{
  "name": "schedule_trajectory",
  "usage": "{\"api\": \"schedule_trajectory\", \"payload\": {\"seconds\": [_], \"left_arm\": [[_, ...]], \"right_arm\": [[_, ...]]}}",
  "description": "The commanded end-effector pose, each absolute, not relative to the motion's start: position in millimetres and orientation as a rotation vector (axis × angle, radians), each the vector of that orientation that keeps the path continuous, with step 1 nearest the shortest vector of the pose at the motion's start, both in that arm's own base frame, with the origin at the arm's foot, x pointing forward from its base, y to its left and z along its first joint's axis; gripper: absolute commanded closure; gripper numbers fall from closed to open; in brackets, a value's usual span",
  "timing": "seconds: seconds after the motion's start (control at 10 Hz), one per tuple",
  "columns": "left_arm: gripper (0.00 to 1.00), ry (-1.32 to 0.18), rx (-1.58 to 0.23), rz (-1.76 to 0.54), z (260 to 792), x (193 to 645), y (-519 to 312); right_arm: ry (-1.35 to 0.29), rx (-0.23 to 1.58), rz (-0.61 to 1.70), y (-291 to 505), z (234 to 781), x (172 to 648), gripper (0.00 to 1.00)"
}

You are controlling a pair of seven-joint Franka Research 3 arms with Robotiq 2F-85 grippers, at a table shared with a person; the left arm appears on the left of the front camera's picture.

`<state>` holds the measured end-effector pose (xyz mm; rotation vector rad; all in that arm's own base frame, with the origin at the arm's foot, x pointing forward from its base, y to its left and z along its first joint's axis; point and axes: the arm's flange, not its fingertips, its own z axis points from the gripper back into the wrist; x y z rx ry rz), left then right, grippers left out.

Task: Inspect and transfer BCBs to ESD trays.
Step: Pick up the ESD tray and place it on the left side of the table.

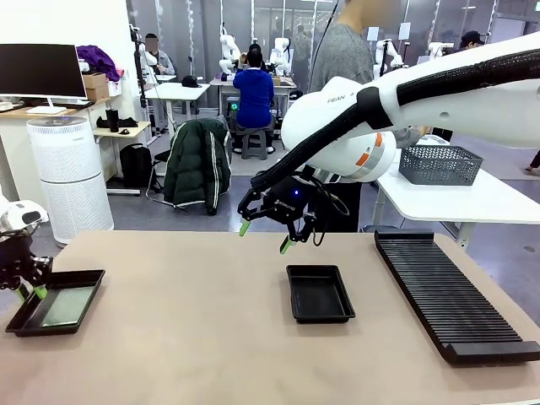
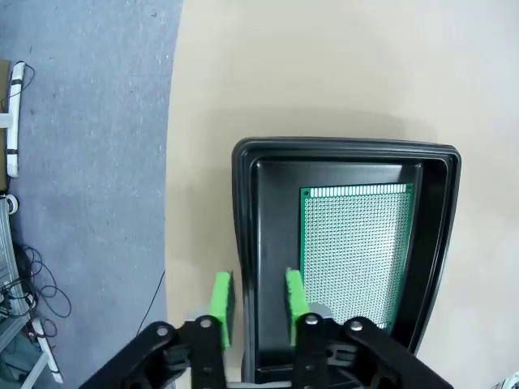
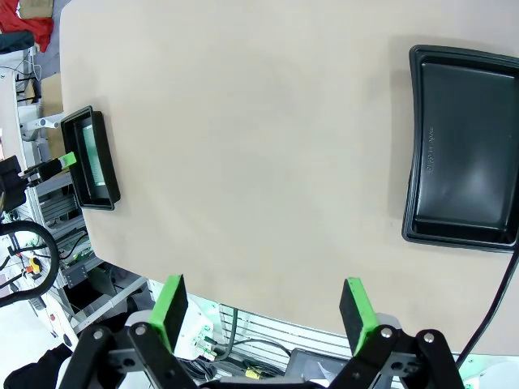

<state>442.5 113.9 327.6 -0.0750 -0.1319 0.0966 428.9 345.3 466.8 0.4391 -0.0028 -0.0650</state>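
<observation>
Left wrist view: the left claw (image 2: 257, 284), narrowly parted, straddles the rim of an ESD tray (image 2: 243, 203) holding a BCB (image 2: 353, 251). The right claw (image 1: 264, 237) hangs wide open above the worktop (image 1: 186, 337).

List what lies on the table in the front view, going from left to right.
Left ESD tray holding a BCB → empty ESD tray → long black slotted rack.

White right arm (image 1: 472, 93), black ribbed cable hose (image 1: 337, 135), orange joint marks (image 1: 364, 159); right claw (image 1: 264, 237) black, green pads (image 1: 243, 228).
</observation>
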Motion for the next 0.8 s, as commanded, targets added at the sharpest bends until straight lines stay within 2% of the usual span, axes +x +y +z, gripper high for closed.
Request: {"api": "schedule_trajectory", "payload": {"seconds": [0.0, 0.1, 0.2, 0.3, 0.7], "left_arm": [[0.0, -0.133, -0.109, 0.08, 327.1, 439.9, 124.3], [0.0, -0.133, -0.114, 0.082, 332.0, 438.2, 122.7], [0.09, -0.133, -0.12, 0.081, 336.6, 436.8, 121.9], [0.0, -0.13, -0.126, 0.08, 344.4, 435.5, 116.9], [0.0, -0.156, -0.098, 0.094, 401.2, 426.4, 108.7]], "right_arm": [[-0.004, 0.433, -0.079, 345.7, 467.8, 428.4, 0.0], [-0.004, 0.433, -0.079, 345.7, 467.8, 428.4, 0.0], [-0.004, 0.433, -0.079, 345.7, 467.8, 428.4, 0.0], [-0.004, 0.433, -0.079, 345.7, 467.8, 428.4, 0.0], [-0.004, 0.433, -0.079, 345.7, 467.8, 428.4, 0.0]]}}
